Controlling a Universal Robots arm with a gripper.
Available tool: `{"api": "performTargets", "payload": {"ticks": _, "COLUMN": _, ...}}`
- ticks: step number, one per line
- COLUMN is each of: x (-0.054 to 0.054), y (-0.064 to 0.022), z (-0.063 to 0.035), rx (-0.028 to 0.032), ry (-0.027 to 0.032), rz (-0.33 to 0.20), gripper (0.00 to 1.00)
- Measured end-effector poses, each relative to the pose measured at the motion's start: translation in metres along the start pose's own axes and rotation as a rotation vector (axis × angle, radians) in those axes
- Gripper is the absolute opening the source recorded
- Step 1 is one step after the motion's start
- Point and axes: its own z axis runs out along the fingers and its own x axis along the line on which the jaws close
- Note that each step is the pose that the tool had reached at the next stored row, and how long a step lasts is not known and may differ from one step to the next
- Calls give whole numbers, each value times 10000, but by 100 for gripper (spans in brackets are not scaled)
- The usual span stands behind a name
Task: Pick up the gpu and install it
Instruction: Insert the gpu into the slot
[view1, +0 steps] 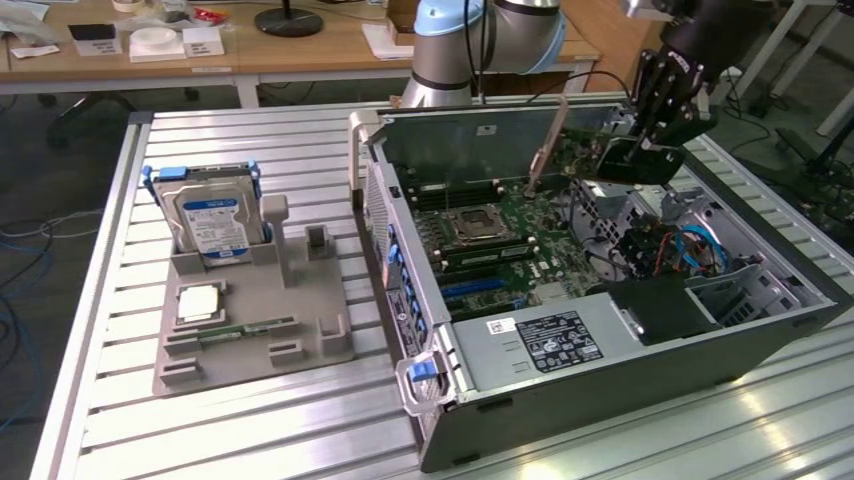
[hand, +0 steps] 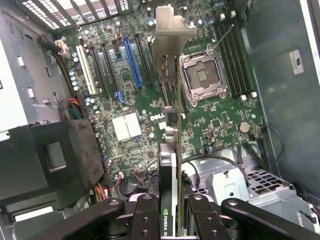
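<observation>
Gpu (view1: 617, 160) sits in the upper right of the exterior view, clamped in the pincer (view1: 661, 135), which comes down from above and is closed on the card's upper edge. The card stands on edge over the open computer case (view1: 641, 350), and its long axis runs toward the exterior view's left, ending in the pale metal bracket (view1: 547, 140) that rises above the motherboard (view1: 521, 260). It looks raised above the board, not seated. At the exterior view's left, well apart, the hard drive (view1: 214, 220) stands in its grey holder (view1: 254, 330) on the slatted surface (view1: 107, 400). In the wrist view the gpu (hand: 169, 170) is seen edge-on, running straight away from the pincer (hand: 171, 220), whose fingers (hand: 145, 217) press it from both sides. Its bracket end (hand: 172, 25) points toward the vented rear wall. The card hangs over the strip of board between the CPU socket (hand: 202, 75) and the row of expansion slots, the blue slot (hand: 132, 60) among them. Its long axis is roughly parallel to those slots, and it is offset toward the socket side.
</observation>
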Motion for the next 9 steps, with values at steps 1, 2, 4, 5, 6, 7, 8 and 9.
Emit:
{"api": "performTargets", "payload": {"ticks": 1, "x": 0, "y": 1, "z": 2, "rx": 15, "ry": -4, "rz": -32, "gripper": 27}}
{"api": "performTargets", "payload": {"ticks": 2, "x": 0, "y": 2, "z": 4, "rx": 28, "ry": -8, "rz": -67, "gripper": 27}}
{"api": "performTargets", "payload": {"ticks": 4, "x": 1, "y": 2, "z": 5, "rx": 37, "ry": -7, "rz": -104, "gripper": 27}}
{"api": "performTargets", "payload": {"ticks": 5, "x": 1, "y": 2, "z": 5, "rx": 38, "ry": -8, "rz": -106, "gripper": 27}}
{"api": "performTargets", "payload": {"ticks": 6, "x": 1, "y": 3, "z": 6, "rx": 37, "ry": -9, "rz": -108, "gripper": 27}}
{"api": "performTargets", "payload": {"ticks": 7, "x": 1, "y": 3, "z": 7, "rx": 38, "ry": -8, "rz": -109, "gripper": 27}}
{"api": "performTargets", "payload": {"ticks": 8, "x": 1, "y": 3, "z": 8, "rx": 37, "ry": -9, "rz": -109, "gripper": 27}}
{"api": "performTargets", "payload": {"ticks": 9, "x": 1, "y": 3, "z": 8, "rx": 37, "ry": -9, "rz": -109, "gripper": 27}}
